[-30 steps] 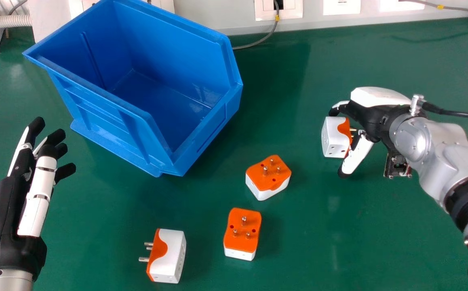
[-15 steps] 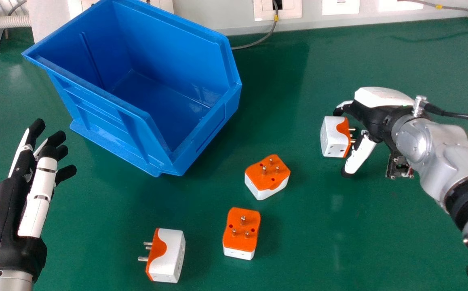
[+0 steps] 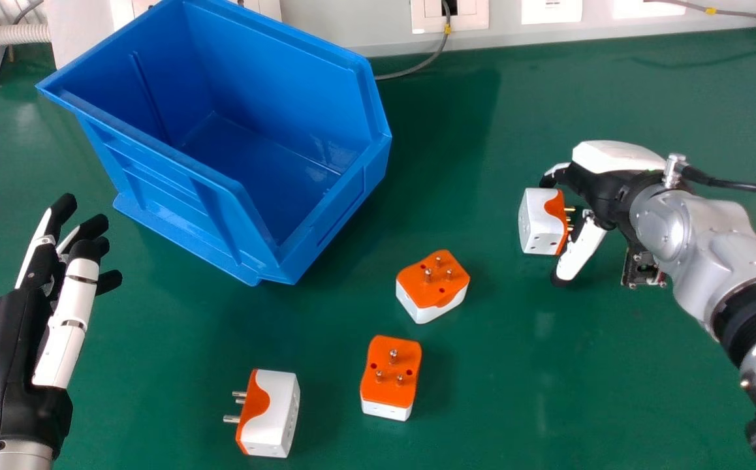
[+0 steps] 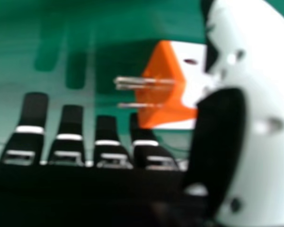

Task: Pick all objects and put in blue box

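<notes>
The left hand [image 3: 9,365] is near, fingers loosely straight, empty; first adapter [image 3: 277,414], second adapter [image 3: 389,385], third adapter [image 3: 433,281] lie rightward. Farther, the right hand [image 3: 603,189] is part-open about a fourth adapter [image 3: 538,225] — grip unclear — with the blue box [image 3: 172,186] farther left.

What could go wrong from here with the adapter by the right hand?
The right hand may get a poor grip: the adapter's metal pins point toward the palm, so closing could press on them and twist it.

Most of the white body sits beyond the hand, so a pinch near the orange end might let it slip or tip.

On the way over, a low carry could knock it against the blue box's rim.
</notes>
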Robot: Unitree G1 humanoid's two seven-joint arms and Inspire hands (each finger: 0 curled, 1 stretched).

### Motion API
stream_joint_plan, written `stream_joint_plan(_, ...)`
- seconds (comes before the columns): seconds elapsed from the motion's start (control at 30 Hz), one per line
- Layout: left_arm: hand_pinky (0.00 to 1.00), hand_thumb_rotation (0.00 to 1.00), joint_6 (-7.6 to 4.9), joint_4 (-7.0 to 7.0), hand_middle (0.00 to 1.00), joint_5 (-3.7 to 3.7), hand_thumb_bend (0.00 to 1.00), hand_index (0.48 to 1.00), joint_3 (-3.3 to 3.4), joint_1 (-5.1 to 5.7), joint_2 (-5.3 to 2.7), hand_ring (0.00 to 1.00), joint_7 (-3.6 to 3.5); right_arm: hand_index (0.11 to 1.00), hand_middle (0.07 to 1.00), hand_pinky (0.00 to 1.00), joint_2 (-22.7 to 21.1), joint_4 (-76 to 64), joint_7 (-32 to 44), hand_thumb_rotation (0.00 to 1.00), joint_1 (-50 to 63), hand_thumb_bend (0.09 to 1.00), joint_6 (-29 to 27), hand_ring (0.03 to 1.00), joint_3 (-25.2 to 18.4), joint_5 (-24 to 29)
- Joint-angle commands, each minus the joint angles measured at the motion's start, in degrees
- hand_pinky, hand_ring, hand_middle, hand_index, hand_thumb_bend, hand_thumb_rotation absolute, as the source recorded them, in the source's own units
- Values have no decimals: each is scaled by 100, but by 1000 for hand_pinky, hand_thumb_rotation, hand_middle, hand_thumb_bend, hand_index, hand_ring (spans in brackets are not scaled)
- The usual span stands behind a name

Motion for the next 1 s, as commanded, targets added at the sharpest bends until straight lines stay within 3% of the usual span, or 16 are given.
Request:
stream_joint_plan(0.0, 805, 818, -179, -65, 897, 28, 280, 947, 46, 38, 38, 892, 24, 858, 914, 750, -14, -9, -87, 91, -322, 635, 13, 871, -1, -41)
stream_joint_plan(0.4, 803, 818, -148, -199, 895, 19, 291, 945, -5, 119, -19, 891, 83, 856, 892, 690, 121, 164, -153, 36, -400, 621, 60, 827, -31, 17)
stream_joint_plan(0.7, 802, 817, -114, -296, 894, 75, 302, 944, -38, 190, -64, 890, 152, 853, 882, 675, 134, 232, -166, 7, -460, 607, 15, 827, 79, -54)
stream_joint_plan(0.83, 803, 818, -114, -306, 893, 83, 307, 944, -56, 202, -65, 890, 172, 855, 813, 547, 178, 278, -171, 2, -490, 595, 73, 684, 60, -20)
stream_joint_plan(0.97, 803, 820, -67, -386, 893, 89, 309, 944, -81, 235, -76, 890, 203, 855, 810, 538, 225, 309, -177, 1, -515, 593, 116, 684, 83, -40)
